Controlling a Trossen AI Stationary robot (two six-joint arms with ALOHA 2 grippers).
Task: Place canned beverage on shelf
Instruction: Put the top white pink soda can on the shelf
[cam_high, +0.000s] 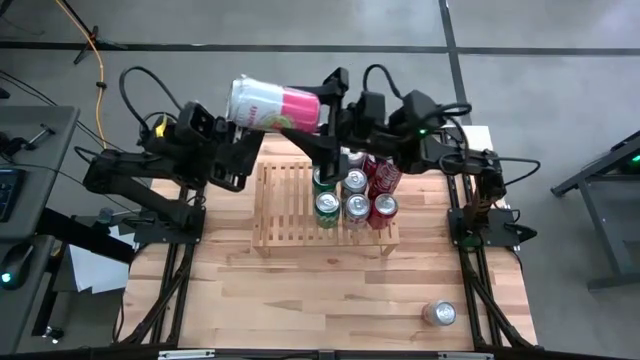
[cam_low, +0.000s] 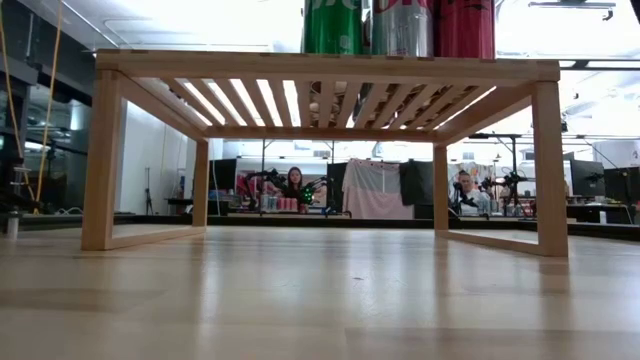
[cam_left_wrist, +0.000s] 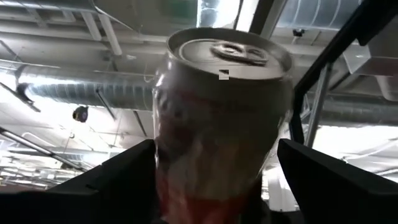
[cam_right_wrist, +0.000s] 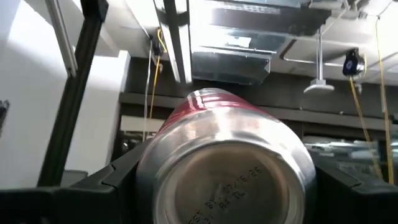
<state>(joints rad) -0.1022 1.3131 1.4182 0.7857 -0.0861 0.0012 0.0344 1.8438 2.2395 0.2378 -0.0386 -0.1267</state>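
Above shelf (cam_high: 290, 205), both jaws gripping can (cam_high: 275, 104)

The wooden table (cam_high: 300, 290) stood on a grey floor (cam_high: 560, 60) crossed by dark seams, with an orange cable (cam_high: 98, 60) trailing beyond the table's far left corner. Past the table's far edge, two people (cam_low: 293, 182) sat among benches and a pale draped cloth (cam_low: 372, 190). Overhead ran silver ducts (cam_left_wrist: 81, 93) and bright ceiling lights — an open, industrial ceiling.

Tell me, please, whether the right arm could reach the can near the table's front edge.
Probably not yet: the right gripper and left gripper both hold the pink can. Otherwise nothing blocks the front can.
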